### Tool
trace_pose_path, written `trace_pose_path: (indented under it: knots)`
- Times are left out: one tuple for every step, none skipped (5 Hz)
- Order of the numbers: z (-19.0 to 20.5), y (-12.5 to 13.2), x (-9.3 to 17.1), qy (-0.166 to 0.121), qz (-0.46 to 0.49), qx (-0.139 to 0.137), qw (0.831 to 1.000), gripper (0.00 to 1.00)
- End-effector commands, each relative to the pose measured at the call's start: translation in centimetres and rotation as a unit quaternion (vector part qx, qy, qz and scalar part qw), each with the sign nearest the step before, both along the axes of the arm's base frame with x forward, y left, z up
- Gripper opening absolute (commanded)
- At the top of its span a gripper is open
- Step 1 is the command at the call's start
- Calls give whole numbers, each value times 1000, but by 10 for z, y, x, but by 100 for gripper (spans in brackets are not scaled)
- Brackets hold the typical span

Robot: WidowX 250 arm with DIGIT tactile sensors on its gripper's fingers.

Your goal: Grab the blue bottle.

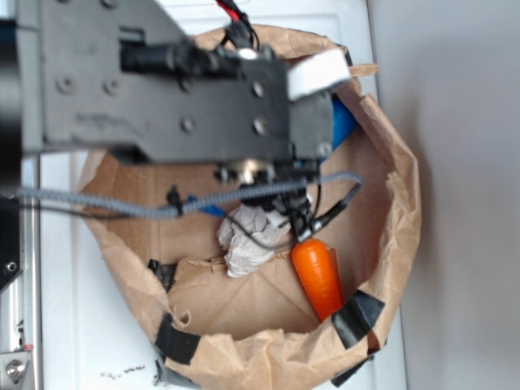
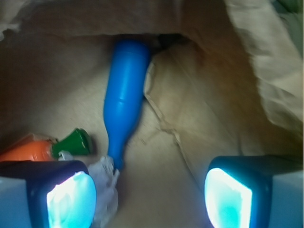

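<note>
Two finger pads (image 2: 71, 197) of the pincer (image 2: 149, 194) fill the bottom corners of the wrist view, set well apart with nothing between them. The pincer is therefore spread and empty.

Landmark: the blue bottle (image 2: 124, 95). It lies on the floor of the brown paper bag (image 2: 213, 95), beyond the pads, with its wide body toward the far bag wall and its slim neck pointing back toward the pincer. The neck tip touches, or nearly touches, a wad of crumpled white paper (image 2: 105, 180), which sits on the near side of the bottle, against the left-hand pad. The toy carrot (image 2: 28, 149) lies to the left of the bottle neck, its green top (image 2: 76, 142) pointing toward the neck but apart from it.

Step in hand, by judgement: approach. No contact with the bottle exists. The next move calls for advancing the pincer deeper into the bag until the pads straddle the bottle, lowering, then closing. The bottle axis runs roughly along the gap between the pads, so closing across its width appears workable; the smooth plastic may slip.

View differences: the exterior view shows the arm (image 1: 162, 81) over the bag and hides most of the bottle, leaving only a blue patch (image 1: 343, 122) at the arm's edge. It shows the carrot's orange body, the paper wad (image 1: 248, 240) and the black-taped bag rim (image 1: 357, 317). The wrist view alone shows the bottle's full length and the pad spacing.
</note>
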State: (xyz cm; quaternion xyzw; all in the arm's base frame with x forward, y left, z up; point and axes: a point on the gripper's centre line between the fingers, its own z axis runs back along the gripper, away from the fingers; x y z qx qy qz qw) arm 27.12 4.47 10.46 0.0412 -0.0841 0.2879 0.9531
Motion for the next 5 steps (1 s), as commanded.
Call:
trace_pose_path:
  knots:
    - [-19,29,22,-38,-4,11,999,100]
    - [-28,34,23,-41,10,11,999,100]
    - [-41,34,25,-42,26,22,999,100]
    - [-60,30,32,-35,50,42,997,100]
    - [-74,24,37,-33,60,53,996,100]
